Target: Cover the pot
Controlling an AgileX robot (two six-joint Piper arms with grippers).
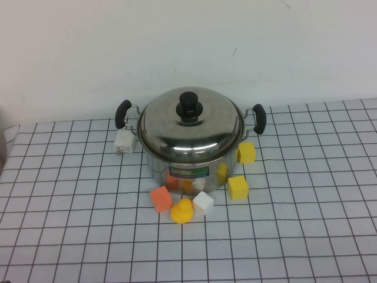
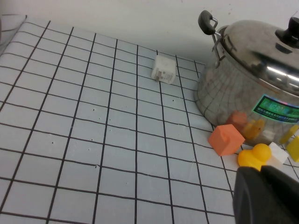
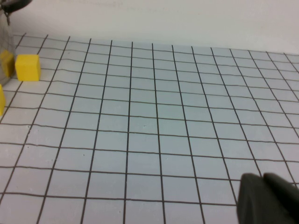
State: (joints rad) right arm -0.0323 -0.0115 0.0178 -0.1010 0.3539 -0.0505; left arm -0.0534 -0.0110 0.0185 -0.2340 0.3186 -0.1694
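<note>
Gridded table [image 1: 306, 194], pot [image 1: 188, 168] upright, lidded

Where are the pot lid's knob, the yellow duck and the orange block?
Knob [image 1: 190, 104], high view, its black top.
Duck [image 1: 182, 211], high view, its body.
Orange block [image 2: 226, 139], left wrist view, its top face.
</note>
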